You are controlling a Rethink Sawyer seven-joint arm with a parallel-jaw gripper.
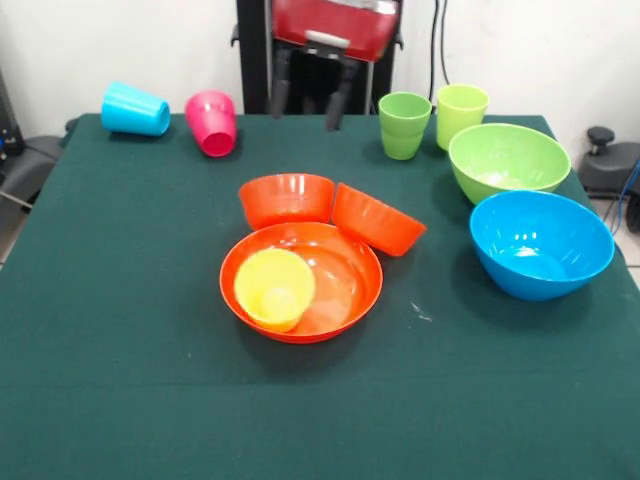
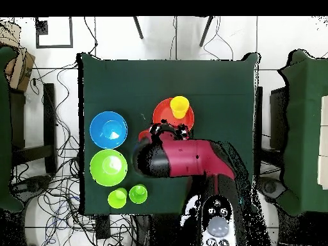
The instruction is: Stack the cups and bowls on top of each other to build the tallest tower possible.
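Observation:
The wide orange bowl (image 1: 345, 275) (image 2: 163, 114) sits mid-table, and a yellow cup (image 1: 274, 289) (image 2: 180, 106) lies tipped inside it, mouth toward the front camera. Just behind it are two small orange bowls. One (image 1: 287, 199) leans away from the front camera and the other (image 1: 376, 219) leans tilted beside the wide bowl's rim. A sky blue cup (image 1: 133, 109) and a pink cup (image 1: 212, 122) lie on their sides at the far left. My gripper (image 1: 310, 100) hangs open and empty above the small orange bowls.
Two light green cups (image 1: 404, 125) (image 1: 461, 113) stand upright at the far right. A large lime green bowl (image 1: 508, 160) (image 2: 108, 166) and a large blue bowl (image 1: 540, 243) (image 2: 108, 129) sit along the right side. In the overhead view the red arm (image 2: 192, 157) covers the small orange bowls.

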